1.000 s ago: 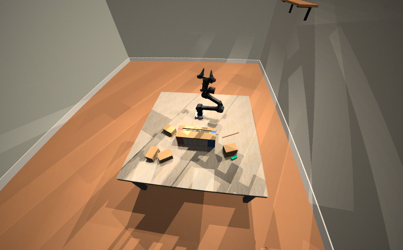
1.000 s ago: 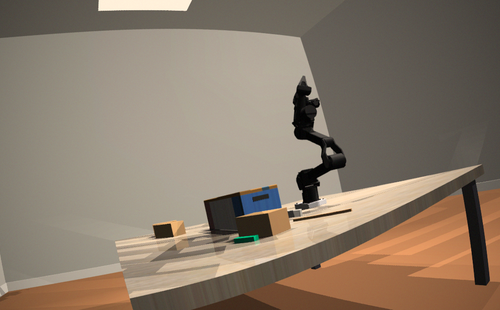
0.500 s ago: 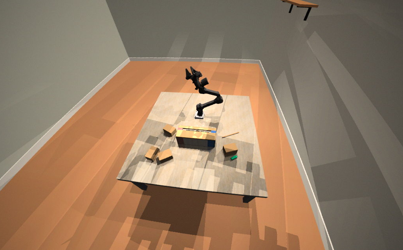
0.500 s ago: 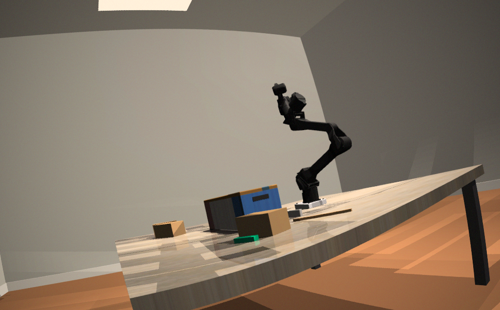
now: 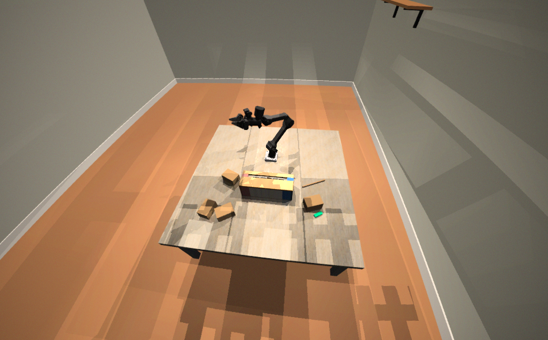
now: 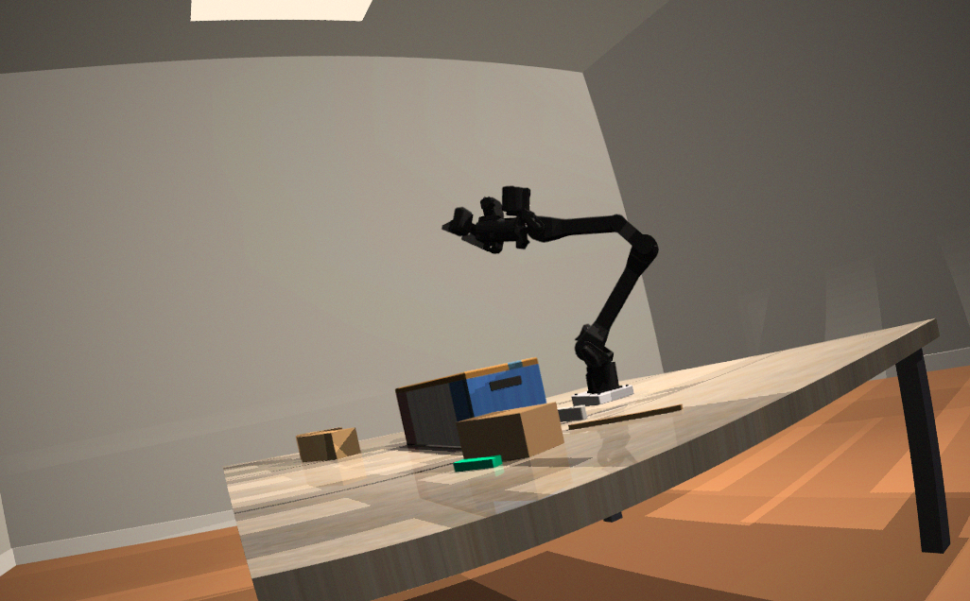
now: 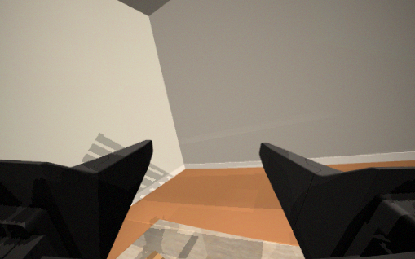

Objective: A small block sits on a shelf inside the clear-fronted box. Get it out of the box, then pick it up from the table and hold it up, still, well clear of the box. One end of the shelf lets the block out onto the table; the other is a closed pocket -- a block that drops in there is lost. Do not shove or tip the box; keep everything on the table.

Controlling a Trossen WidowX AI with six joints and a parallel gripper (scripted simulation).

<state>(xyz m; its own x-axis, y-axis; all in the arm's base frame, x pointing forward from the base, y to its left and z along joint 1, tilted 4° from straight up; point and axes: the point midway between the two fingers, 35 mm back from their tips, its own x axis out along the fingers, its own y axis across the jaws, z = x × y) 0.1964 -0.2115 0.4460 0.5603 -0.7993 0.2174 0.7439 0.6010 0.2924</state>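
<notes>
The box (image 5: 263, 184) (image 6: 483, 401) stands upright on the table (image 5: 322, 147) (image 6: 795, 366), with a reddish left end, a blue right end and a slot along its top in the top view. Its clear front looks grey, and I cannot make out a block or the shelf inside. A small green block (image 5: 318, 214) (image 6: 477, 463) lies on the table outside, to the right of the box; whether it is the shelf's block I cannot tell. My gripper (image 5: 232, 122) (image 6: 453, 232) (image 7: 206, 143) is open and empty, high above the table and behind and left of the box in the top view.
A cardboard block (image 5: 313, 202) (image 6: 508, 433) stands beside the green block. A thin stick (image 5: 313, 184) (image 6: 627, 416) lies right of the box. Several more cardboard blocks stand at the left, one (image 5: 230, 177) close to the box's left end and another (image 5: 224, 211) farther forward.
</notes>
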